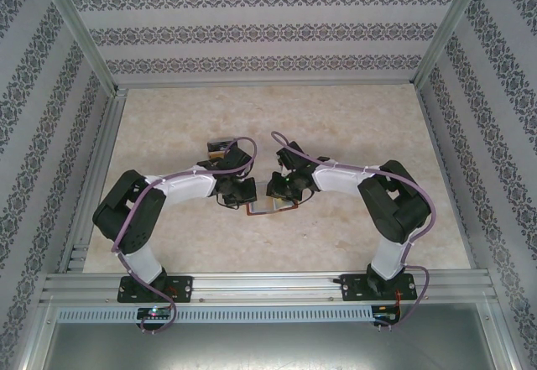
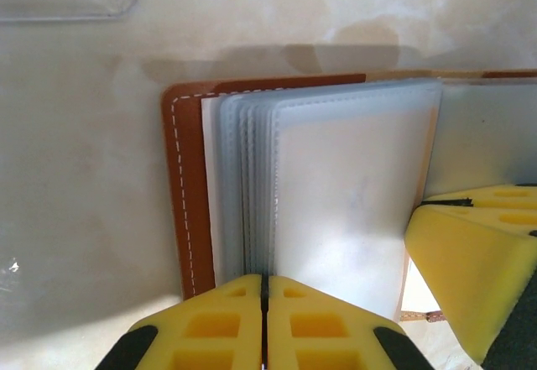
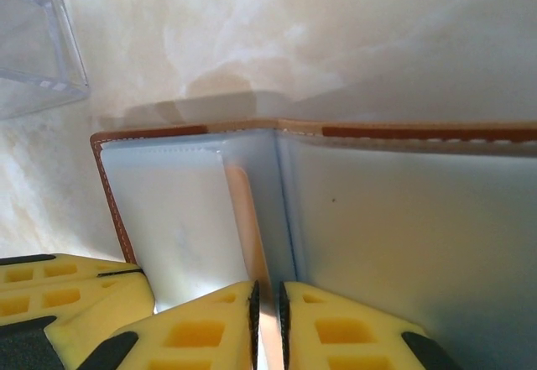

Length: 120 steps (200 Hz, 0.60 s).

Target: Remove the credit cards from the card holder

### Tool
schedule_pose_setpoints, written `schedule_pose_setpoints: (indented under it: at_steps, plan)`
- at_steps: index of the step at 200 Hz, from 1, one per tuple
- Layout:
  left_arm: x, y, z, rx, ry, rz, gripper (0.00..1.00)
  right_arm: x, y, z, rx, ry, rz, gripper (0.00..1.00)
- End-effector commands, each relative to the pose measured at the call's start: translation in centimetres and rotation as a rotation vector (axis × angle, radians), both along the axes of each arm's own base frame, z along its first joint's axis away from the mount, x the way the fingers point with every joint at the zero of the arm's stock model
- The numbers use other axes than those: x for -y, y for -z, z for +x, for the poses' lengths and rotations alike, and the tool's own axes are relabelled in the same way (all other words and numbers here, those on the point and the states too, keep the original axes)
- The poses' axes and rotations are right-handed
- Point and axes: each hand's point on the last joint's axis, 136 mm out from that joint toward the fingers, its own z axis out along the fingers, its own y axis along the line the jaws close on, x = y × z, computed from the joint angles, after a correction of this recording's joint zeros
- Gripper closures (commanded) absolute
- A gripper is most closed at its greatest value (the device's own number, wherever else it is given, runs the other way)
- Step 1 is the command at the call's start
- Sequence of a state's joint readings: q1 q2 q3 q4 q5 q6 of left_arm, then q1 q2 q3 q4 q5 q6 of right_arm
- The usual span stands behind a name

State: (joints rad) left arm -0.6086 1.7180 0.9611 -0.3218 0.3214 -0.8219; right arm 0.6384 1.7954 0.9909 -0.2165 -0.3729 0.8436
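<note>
Left gripper [image 2: 264, 290]: jaws fully closed, pinching near edge of clear plastic sleeves, blue-grey stack fanned inside card holder [image 2: 180, 202]. Right gripper [image 3: 267, 299]: jaws all but closed at edge of card sticking out of its sleeve, near fold. Card holder spread open on table [image 1: 336, 118], mid-near, between arms. Step: grip set, extraction not begun. Next, likely: right draws card out, left holds firm.
</note>
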Motion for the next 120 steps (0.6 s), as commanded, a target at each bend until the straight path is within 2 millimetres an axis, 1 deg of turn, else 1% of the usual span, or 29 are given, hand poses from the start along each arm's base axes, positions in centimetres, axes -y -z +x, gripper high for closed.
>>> schedule_pose_setpoints:
  at_steps: [1,16,26,86,120]
  plan:
    - [-1.3,2.4,-1.7,-0.072,0.021,0.095,0.91,-0.6,0.1,-0.6,-0.026,-0.006,0.05,0.86]
    - [-1.4,2.4,-1.7,-0.073,0.021,0.099,0.92,-0.5,0.0,-0.6,-0.022,-0.003,0.046,0.91]
    - [-1.5,2.4,-1.8,-0.073,0.023,0.104,0.92,-0.3,-0.1,-0.5,-0.016,0.001,0.043,1.0]
    - [-2.3,2.7,-2.0,-0.079,0.022,0.153,0.93,1.2,-0.6,-0.2,0.01,0.03,0.028,1.0]
    - [-2.5,2.8,-2.1,-0.083,0.021,0.159,0.94,1.6,-0.8,-0.2,0.018,0.033,0.026,1.0]
